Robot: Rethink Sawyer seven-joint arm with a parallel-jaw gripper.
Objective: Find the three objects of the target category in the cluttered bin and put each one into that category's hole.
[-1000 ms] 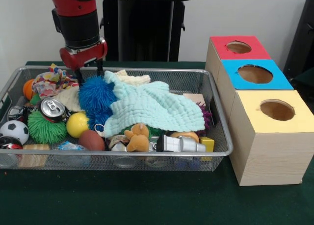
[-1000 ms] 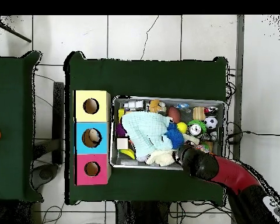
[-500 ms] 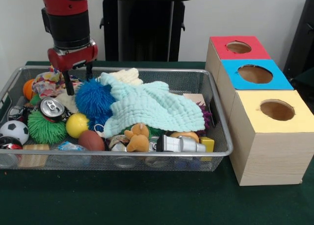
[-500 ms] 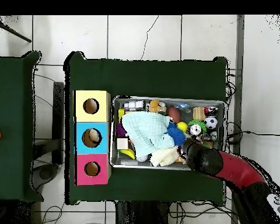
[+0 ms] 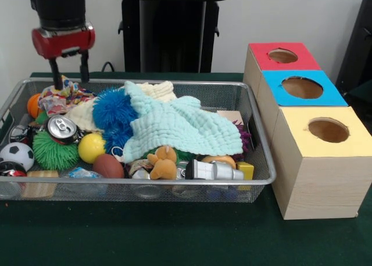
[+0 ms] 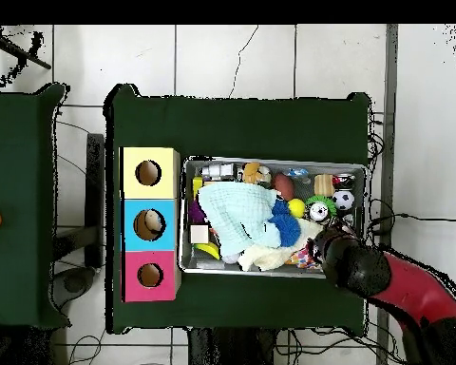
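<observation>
Fingers [image 5: 68, 73] hang parted and empty above the patterned cloth [image 5: 58, 97] in the wire bin [image 5: 256, 132]'s corner, the mint cloth [image 5: 183, 126] well off to their side, so drop straight, pinch one fold only, avoiding the can [image 5: 61, 128] below.

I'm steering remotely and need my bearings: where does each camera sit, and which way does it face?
Front view: across the table, angled downward, facing the wire bin and three boxes; shows the red gripper, fingers open and empty above the bin's corner.
Overhead view: above, looking straight down; shows the red arm entering from bottom right.
Both share the bin, the mint cloth and the boxes, turned half round.
</observation>
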